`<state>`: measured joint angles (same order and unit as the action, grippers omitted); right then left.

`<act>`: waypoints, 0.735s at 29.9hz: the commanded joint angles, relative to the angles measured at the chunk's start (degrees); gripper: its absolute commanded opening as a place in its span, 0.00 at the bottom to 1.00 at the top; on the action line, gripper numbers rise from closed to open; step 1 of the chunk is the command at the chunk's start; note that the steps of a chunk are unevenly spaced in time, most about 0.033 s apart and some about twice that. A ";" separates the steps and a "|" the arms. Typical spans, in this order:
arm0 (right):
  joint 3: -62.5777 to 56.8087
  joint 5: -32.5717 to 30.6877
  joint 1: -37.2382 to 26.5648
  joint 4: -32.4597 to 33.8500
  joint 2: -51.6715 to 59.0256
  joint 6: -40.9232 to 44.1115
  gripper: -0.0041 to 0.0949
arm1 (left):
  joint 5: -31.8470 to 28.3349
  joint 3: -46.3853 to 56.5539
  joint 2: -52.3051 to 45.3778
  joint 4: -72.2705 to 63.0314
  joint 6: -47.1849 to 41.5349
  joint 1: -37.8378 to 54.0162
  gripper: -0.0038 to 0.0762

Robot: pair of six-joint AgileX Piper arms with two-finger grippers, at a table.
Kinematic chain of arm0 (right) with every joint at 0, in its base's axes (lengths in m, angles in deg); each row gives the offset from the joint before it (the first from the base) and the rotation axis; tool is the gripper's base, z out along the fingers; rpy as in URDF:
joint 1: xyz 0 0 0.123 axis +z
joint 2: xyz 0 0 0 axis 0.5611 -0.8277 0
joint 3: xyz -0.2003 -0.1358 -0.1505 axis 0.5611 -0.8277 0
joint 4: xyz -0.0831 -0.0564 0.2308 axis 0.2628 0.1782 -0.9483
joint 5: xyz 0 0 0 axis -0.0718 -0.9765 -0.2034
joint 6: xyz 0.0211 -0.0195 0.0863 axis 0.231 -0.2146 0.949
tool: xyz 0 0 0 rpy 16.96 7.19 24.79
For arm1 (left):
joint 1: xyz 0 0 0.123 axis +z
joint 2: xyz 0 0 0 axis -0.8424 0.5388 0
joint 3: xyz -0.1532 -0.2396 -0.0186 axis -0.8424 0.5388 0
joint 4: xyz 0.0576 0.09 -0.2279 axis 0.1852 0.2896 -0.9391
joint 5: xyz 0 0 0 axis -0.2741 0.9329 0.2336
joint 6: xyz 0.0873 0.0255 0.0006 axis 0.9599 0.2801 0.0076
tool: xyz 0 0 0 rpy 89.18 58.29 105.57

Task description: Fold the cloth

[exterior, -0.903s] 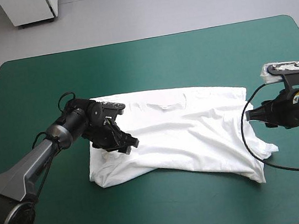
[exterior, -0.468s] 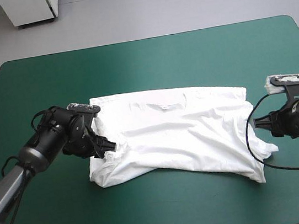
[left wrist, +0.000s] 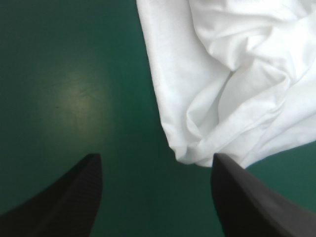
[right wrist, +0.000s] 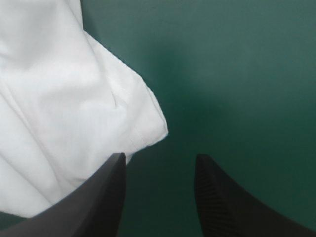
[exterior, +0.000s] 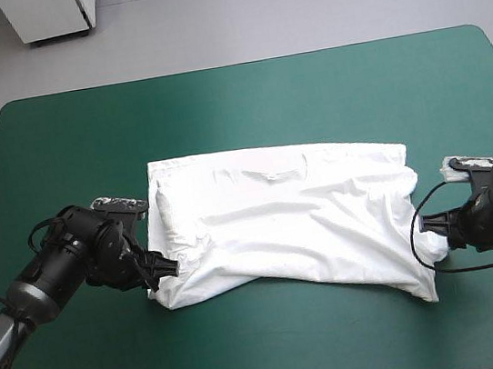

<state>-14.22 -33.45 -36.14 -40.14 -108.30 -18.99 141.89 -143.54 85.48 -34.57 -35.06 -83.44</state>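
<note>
The white T-shirt (exterior: 288,215) lies spread on the teal-green cover, its near half rumpled and folded over. My left gripper (exterior: 164,269) is low at the shirt's left near corner. In the left wrist view it (left wrist: 155,160) stands open, and the rounded corner of the T-shirt (left wrist: 222,74) lies just ahead, close to one finger. My right gripper (exterior: 432,230) is at the shirt's right sleeve. It (right wrist: 159,159) is open too, with the sleeve edge of the T-shirt (right wrist: 59,98) ahead of one finger and bare cover ahead of the other.
Bare teal-green cover (exterior: 244,102) runs all around the shirt, widest toward the left edge. A strip of cover (exterior: 278,345) lies between the shirt and the near edge. A white cabinet (exterior: 48,15) stands on the floor beyond the table.
My left gripper has drawn back leftward off the shirt to its left near corner. My right gripper has shifted toward the near edge, closer to the sleeve.
</note>
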 commanded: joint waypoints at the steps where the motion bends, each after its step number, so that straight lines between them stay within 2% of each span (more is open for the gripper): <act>1: 0.76 3.65 -0.56 -0.81 -2.63 -0.72 0.47 | -0.94 -1.21 -1.63 0.47 -0.58 -0.19 0.63; 4: 0.76 5.17 -0.56 -2.88 -5.60 -1.75 0.47 | -0.94 -1.21 -1.63 0.47 -0.58 -0.19 0.63; 14: -0.62 8.51 -0.56 -3.15 -12.37 -2.22 0.46 | -1.04 -1.21 -1.63 0.91 0.55 -0.19 0.63; 18: -3.54 11.70 -0.56 -5.27 -12.64 -2.22 0.46 | -1.48 -1.21 -1.63 0.91 0.64 -0.19 0.60; 20: -4.63 12.28 -0.56 -5.43 -12.64 -2.08 0.42 | -1.87 -1.21 -1.63 0.91 0.64 -0.19 0.57; 22: -4.89 11.96 -0.56 -5.43 -12.64 -1.93 0.30 | -1.87 -1.21 -1.63 0.91 0.64 -0.19 0.55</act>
<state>-18.34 -22.65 -36.33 -43.96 -121.19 -20.75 140.93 -143.36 85.46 -34.42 -34.44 -83.44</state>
